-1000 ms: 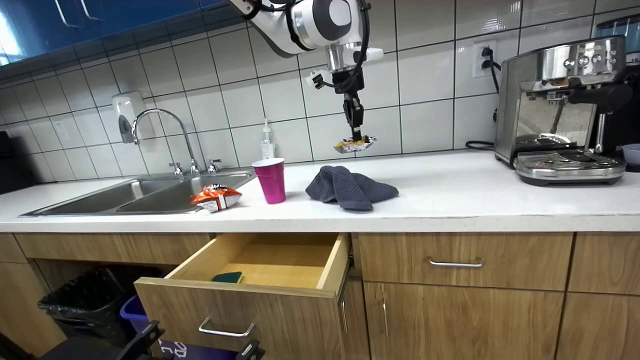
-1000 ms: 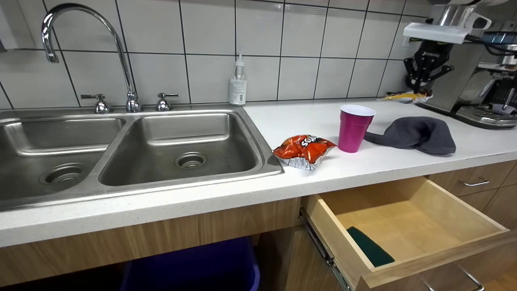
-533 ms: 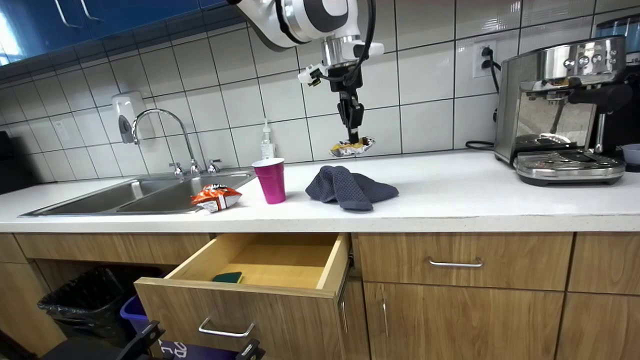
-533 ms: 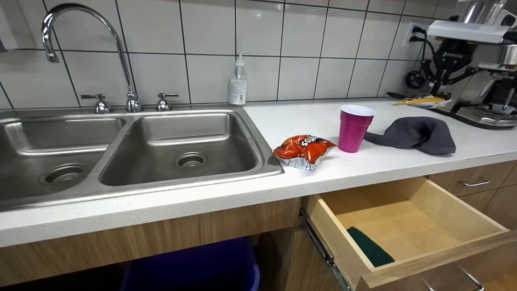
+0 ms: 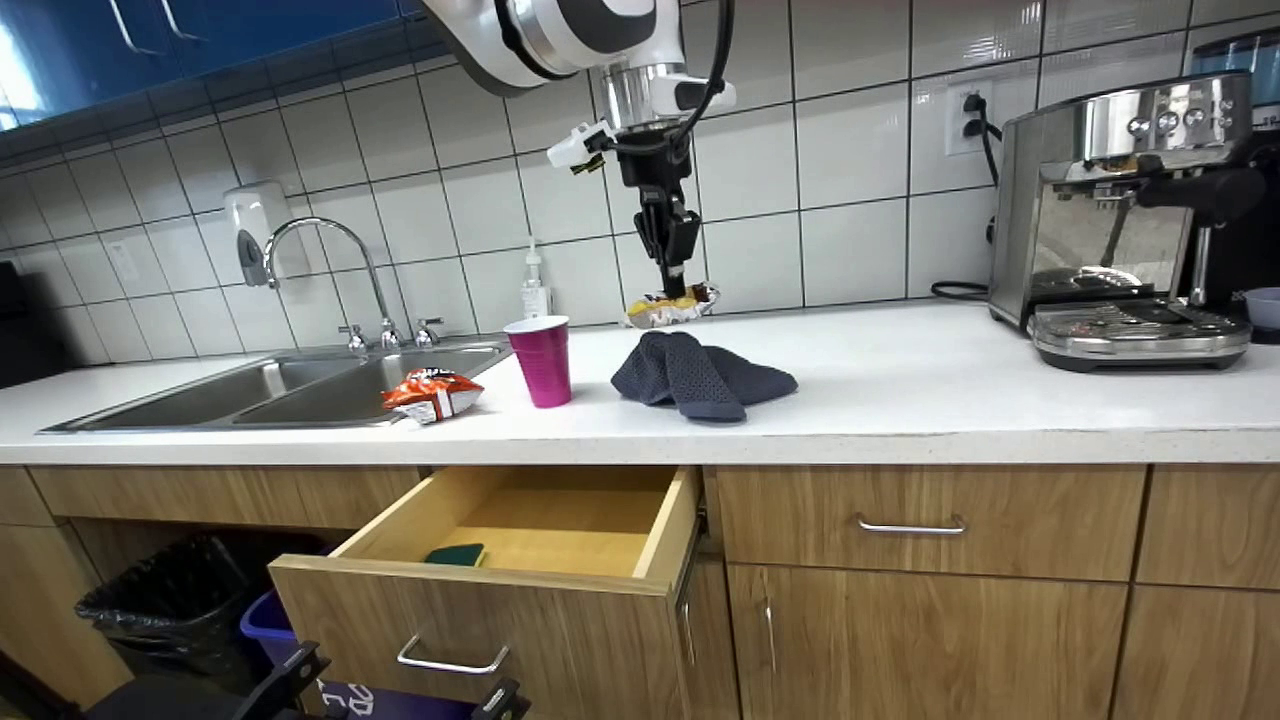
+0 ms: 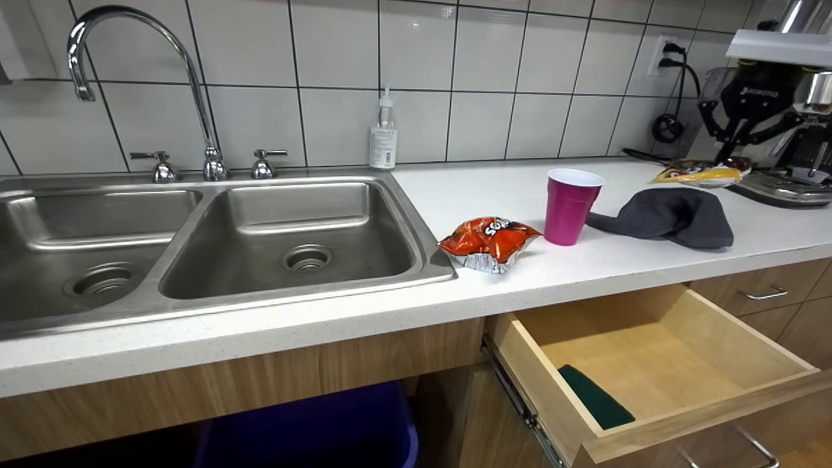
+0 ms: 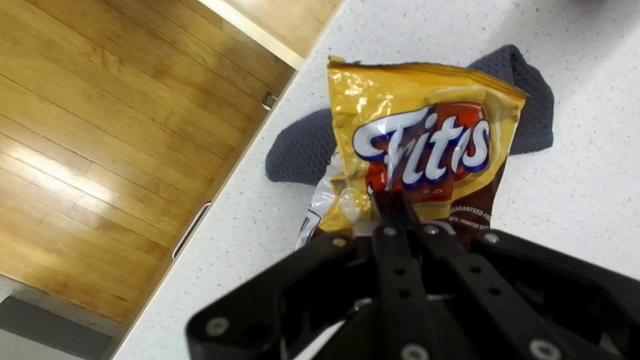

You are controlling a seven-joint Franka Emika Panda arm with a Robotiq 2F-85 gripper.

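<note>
My gripper (image 5: 674,292) is shut on a yellow and brown chip bag (image 7: 425,125). The fingertips pinch the bag near its lower end in the wrist view (image 7: 392,200). The bag also shows in both exterior views (image 5: 652,313) (image 6: 705,176), held above the white counter. A dark grey cloth (image 5: 705,375) lies crumpled on the counter below the bag and partly hidden by it in the wrist view (image 7: 300,150). A magenta cup (image 6: 572,208) stands upright beside the cloth. An orange-red chip bag (image 6: 491,240) lies between the cup and the sink.
An open wooden drawer (image 6: 689,351) below the counter edge holds a dark green sponge (image 6: 595,398). A double sink (image 6: 305,214) with a tall faucet (image 6: 195,84) is at one side. A soap bottle (image 6: 383,140) stands by the wall. An espresso machine (image 5: 1130,220) stands at the other side.
My gripper has moved with the yellow bag away from the wall toward the cloth. The cloth, cup, orange-red bag and drawer have not moved.
</note>
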